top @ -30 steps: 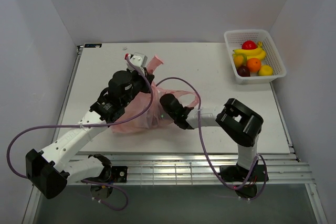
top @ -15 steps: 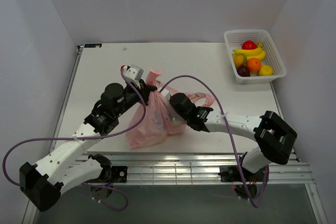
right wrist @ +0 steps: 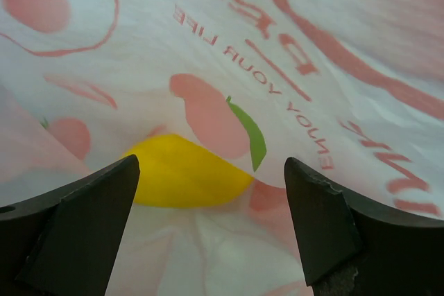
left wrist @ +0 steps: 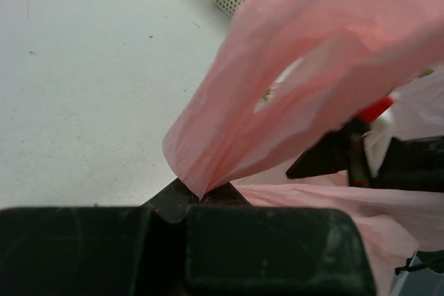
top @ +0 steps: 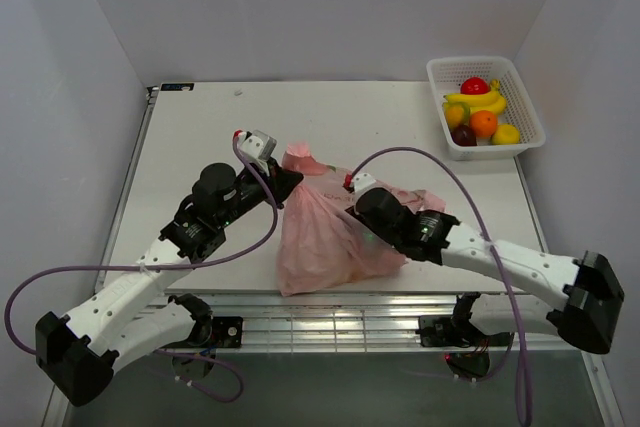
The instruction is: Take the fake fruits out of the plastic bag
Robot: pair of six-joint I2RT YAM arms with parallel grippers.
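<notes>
**The left gripper (top: pixel 290 175) is clenched on a tie handle of the thin, crinkly, translucent pink plastic bag (top: pixel 322 242), and the right gripper (right wrist: pixel 208 199) is released, its jaws spread wide at the bag's film.**

The bag stands bunched on the white table (top: pixel 200 132) near its front edge, between the two arms. Its pinched handle (left wrist: pixel 208 164) is drawn up to a point in the left gripper's closed jaws. In the right wrist view the black fingers (right wrist: pixel 76 227) stand well apart close to the printed film. A glossy yellow fake fruit (right wrist: pixel 184 181) lies between them; I cannot tell whether the film covers it. At the table's far right corner a white lattice plastic basket (top: pixel 437 75) holds a red fruit (top: pixel 474 85), an orange fruit (top: pixel 483 123), a dark purple fruit (top: pixel 463 135), a yellow fruit (top: pixel 506 133) and a yellow banana bunch (top: pixel 480 100), well apart from the bag.
</notes>
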